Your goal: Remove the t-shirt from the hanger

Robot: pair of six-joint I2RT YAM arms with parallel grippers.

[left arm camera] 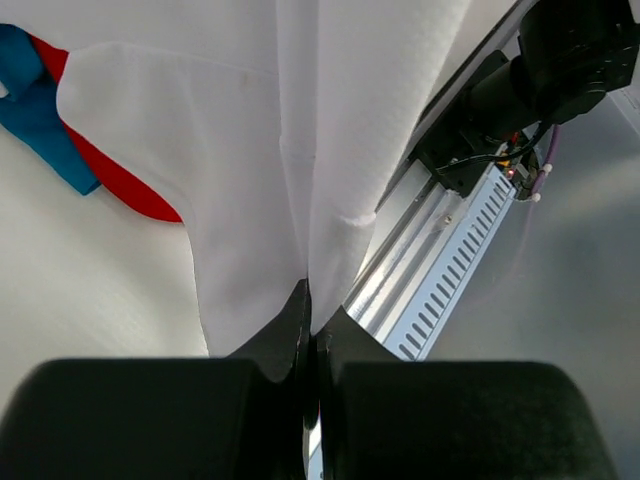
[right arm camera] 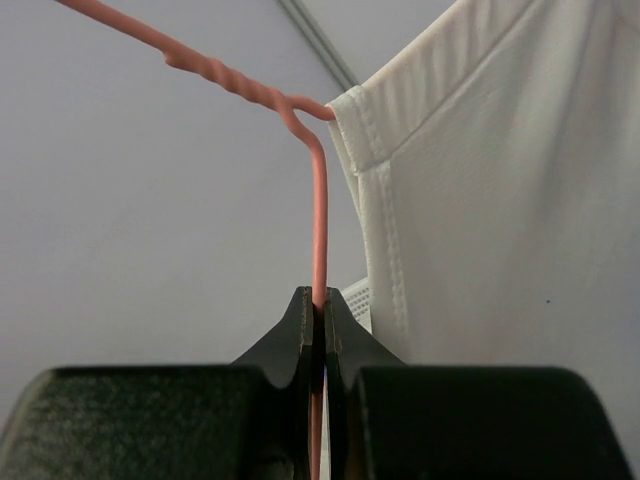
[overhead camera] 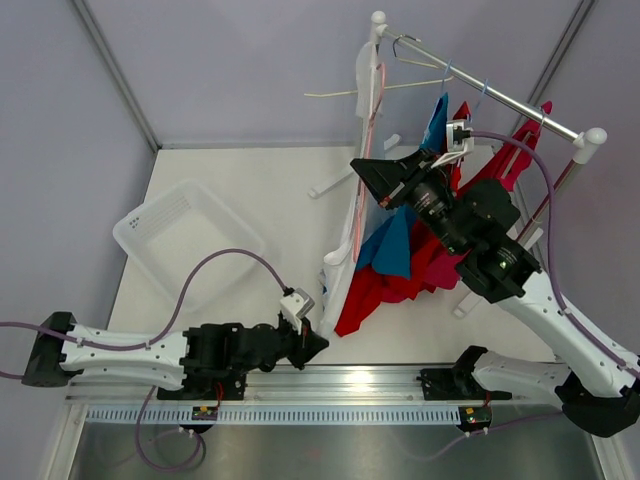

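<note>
A white t-shirt (overhead camera: 352, 215) hangs stretched from a pink wire hanger (overhead camera: 375, 105) near the rack's left post down towards the table's front. My right gripper (overhead camera: 362, 170) is shut on the hanger's wire (right arm camera: 321, 215), just beside the shirt's collar seam (right arm camera: 375, 190). My left gripper (overhead camera: 322, 343) is shut on the white t-shirt's lower edge (left arm camera: 300, 200) near the front rail. In the left wrist view the cloth runs straight into the closed jaws.
A clear plastic bin (overhead camera: 185, 240) stands at the left of the table. A clothes rack (overhead camera: 500, 95) holds red (overhead camera: 420, 270) and blue (overhead camera: 395, 245) garments behind the right arm. A bare white hanger (overhead camera: 375, 90) hangs on the rail. The aluminium rail (left arm camera: 440, 260) runs along the near edge.
</note>
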